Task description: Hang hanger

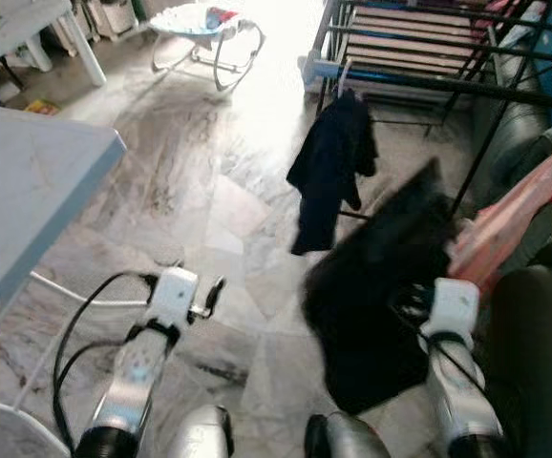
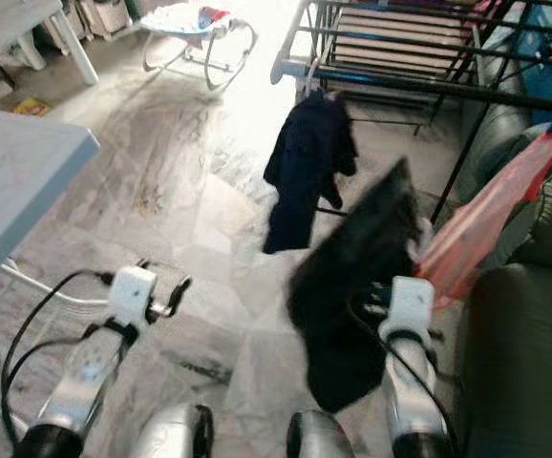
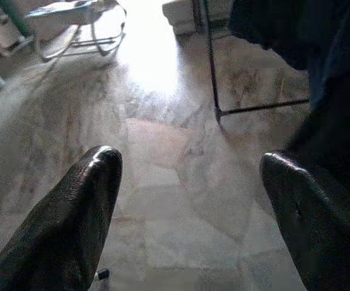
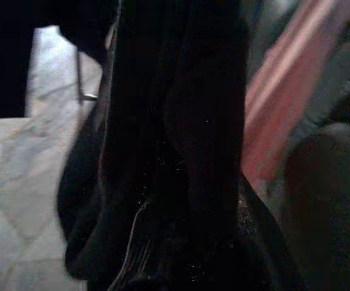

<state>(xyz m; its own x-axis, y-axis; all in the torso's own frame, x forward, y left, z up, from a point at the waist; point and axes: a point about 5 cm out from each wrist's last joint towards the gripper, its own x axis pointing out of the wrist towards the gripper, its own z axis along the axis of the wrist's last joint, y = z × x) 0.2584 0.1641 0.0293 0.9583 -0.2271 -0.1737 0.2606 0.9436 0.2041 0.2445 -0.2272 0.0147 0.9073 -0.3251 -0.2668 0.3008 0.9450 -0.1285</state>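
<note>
A black garment (image 1: 381, 286), blurred, is held up in front of my right arm (image 1: 453, 315). It hangs at my right gripper, which seems shut on it; the right wrist view has the same black cloth (image 4: 181, 139) pressed close. Beyond it a black drying rack (image 1: 429, 81) stands at the back right. A dark blue garment (image 1: 331, 167) hangs from the rack's near rail on a light hanger (image 1: 345, 78). My left gripper (image 1: 214, 291) stands low over the floor, left of both garments. It is open with nothing between its fingers (image 3: 72, 212).
A grey table (image 1: 28, 181) juts in from the left, with white tubular legs on the marble floor under it. A dark sofa (image 1: 539, 363) and an orange-pink plastic bag (image 1: 515, 215) crowd the right. A baby bouncer (image 1: 204, 29) stands far back.
</note>
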